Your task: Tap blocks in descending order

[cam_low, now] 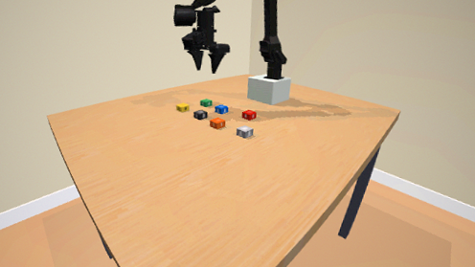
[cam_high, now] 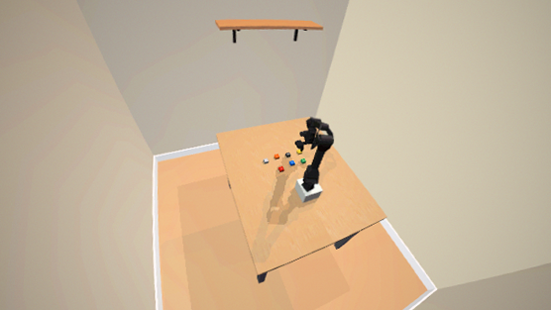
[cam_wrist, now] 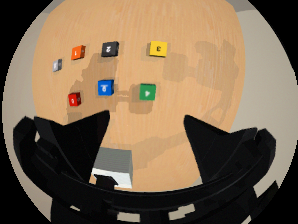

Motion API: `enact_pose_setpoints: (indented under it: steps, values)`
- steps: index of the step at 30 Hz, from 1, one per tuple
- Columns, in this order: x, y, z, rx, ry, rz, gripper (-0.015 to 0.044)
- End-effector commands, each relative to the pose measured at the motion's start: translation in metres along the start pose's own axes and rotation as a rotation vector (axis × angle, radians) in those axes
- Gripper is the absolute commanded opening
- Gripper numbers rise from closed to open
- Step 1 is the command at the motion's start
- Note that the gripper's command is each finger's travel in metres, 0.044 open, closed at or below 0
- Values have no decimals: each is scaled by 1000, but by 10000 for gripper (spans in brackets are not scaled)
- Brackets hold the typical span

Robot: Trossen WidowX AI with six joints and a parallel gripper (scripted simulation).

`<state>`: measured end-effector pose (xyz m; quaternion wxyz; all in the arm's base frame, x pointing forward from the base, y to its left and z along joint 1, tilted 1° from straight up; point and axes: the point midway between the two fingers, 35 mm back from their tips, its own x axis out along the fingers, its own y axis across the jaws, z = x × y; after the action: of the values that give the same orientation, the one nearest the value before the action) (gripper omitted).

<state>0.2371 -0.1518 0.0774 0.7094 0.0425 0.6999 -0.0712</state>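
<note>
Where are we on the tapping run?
No tap shows: taps leave no mark, so I cannot confirm any as done. In hand: the open end effector holds nothing and hovers above the table, touching no block. Left: probably all seven blocks, standing apart on the tabletop.

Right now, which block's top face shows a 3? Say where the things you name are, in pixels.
The yellow one (cam_high: 299, 152) (cam_low: 182, 108) (cam_wrist: 158, 49). It's the only yellow block; in the wrist view it sits directly beyond the green one (cam_high: 303, 160) (cam_low: 206, 102) (cam_wrist: 147, 92), which shows a 4.
</note>
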Motion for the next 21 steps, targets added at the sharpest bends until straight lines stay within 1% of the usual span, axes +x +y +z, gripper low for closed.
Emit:
enact_pose_setpoints:
  steps: [1,5,7,21]
  values:
    - [0,9,2,-4,0,5,400]
    - [0,61,11,-4,-1,10,400]
    - [-1,79,11,-4,-1,12,400]
    - [-1,81,11,-4,-1,12,400]
